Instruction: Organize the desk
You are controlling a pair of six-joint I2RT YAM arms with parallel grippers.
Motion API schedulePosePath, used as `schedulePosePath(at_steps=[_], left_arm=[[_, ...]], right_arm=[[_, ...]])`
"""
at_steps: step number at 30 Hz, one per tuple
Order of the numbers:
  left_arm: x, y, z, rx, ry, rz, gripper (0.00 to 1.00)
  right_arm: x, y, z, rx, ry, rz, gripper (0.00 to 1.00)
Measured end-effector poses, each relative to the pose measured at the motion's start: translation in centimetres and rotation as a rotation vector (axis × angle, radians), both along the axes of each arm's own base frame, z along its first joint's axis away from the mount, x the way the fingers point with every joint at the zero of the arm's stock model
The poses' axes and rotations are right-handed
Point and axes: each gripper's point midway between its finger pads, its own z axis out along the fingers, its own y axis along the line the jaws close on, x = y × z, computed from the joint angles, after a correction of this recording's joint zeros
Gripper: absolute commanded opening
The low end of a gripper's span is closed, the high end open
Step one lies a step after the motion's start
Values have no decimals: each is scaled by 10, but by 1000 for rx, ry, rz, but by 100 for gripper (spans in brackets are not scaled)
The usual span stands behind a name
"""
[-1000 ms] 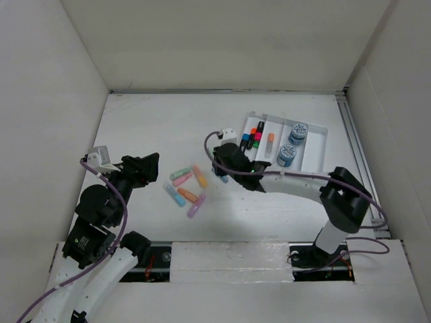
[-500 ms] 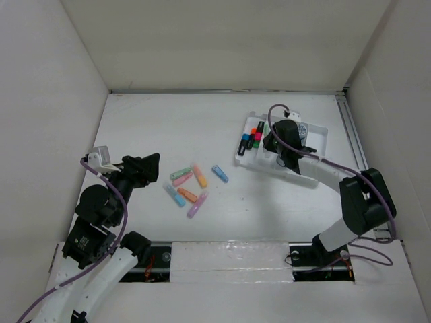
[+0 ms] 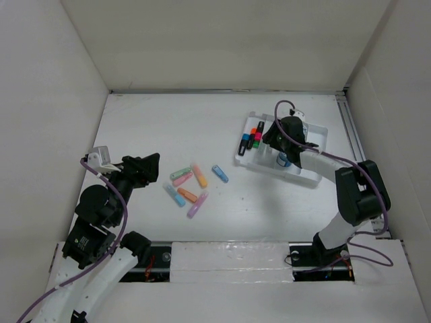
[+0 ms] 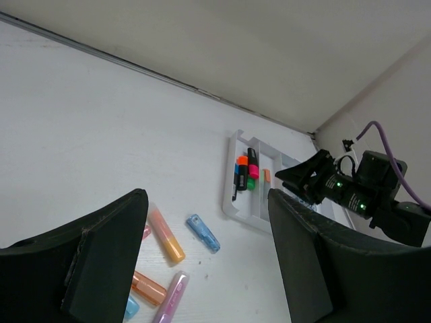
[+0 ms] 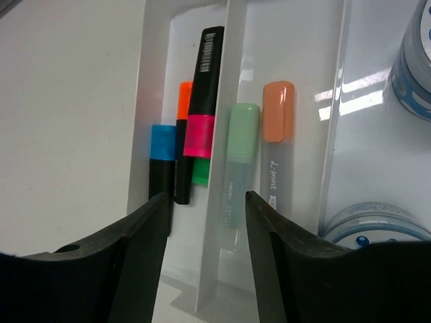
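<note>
The white desk [image 3: 155, 128] holds several loose pastel highlighters: green [image 3: 180, 173], yellow-orange [image 3: 200, 176], blue [image 3: 220, 173], orange [image 3: 188, 195] and purple [image 3: 196, 204]. My left gripper [image 3: 145, 165] is open and empty, left of them; in its own view [image 4: 207, 202] the blue highlighter [image 4: 203, 233] lies between the fingers' lines. My right gripper [image 3: 279, 138] hovers open and empty over the white compartment tray [image 3: 269, 165]. In its view [image 5: 207, 198] a green-capped highlighter [image 5: 239, 161] and an orange-capped one [image 5: 276, 134] lie in one slot.
Black markers with coloured caps [image 5: 185, 155] fill the tray's left slot. Blue tape rolls [image 5: 417, 60] sit in its right part; one shows from above [image 3: 284, 159]. White walls border the desk. A metal rail [image 3: 353, 134] runs along the right edge.
My right gripper moved from beside the blue highlighter in the desk's middle up and right to the tray, then shifted a little over its pen slots. The left arm has not moved.
</note>
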Motion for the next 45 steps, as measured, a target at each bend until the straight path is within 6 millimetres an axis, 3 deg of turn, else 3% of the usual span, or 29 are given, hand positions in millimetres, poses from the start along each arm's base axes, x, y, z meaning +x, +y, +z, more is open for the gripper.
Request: schedulePosePath(at_steps=[2,3,4,5,6,9,14,18,20,22,24,26,29,33,45], left_arm=[[0,0,0,0,0,0,68],[0,0,0,0,0,0,68],[0,0,0,0,0,0,68],[0,0,0,0,0,0,68],[0,0,0,0,0,0,68],[0,0,0,0,0,1,68],[1,1,0,0,1,8,67],[2,2,-1,-1,7,18,49],[3,2,-2,2,12,22,34],[4,2,-3,4,16,23,27],[5,2,-4,6,18,24,26],[5,2,-4,7,19,25,29],[5,2,-4,3,19,26,42],[5,2,-4,6,19,28,49],[5,2,-4,6,18,28,54]], right_arm=[[-1,1,6,7,-10,7,44],[-2,2,11,9,-22,13,35],[-3,4,19,13,-40,22,15],[-6,7,27,16,-61,37,3],[-12,12,35,20,-82,57,0],[-33,45,56,29,-139,160,0],[-94,144,63,26,-180,468,0],[-157,212,40,-25,-155,698,7],[-187,239,22,-66,-130,791,19],[-211,259,7,-98,-107,859,33],[-228,275,-7,-136,-86,906,39],[-236,292,-20,-170,-68,934,40],[-240,315,-33,-208,-60,950,48],[-239,334,-42,-236,-61,951,51],[-221,349,-71,-319,-39,905,51]])
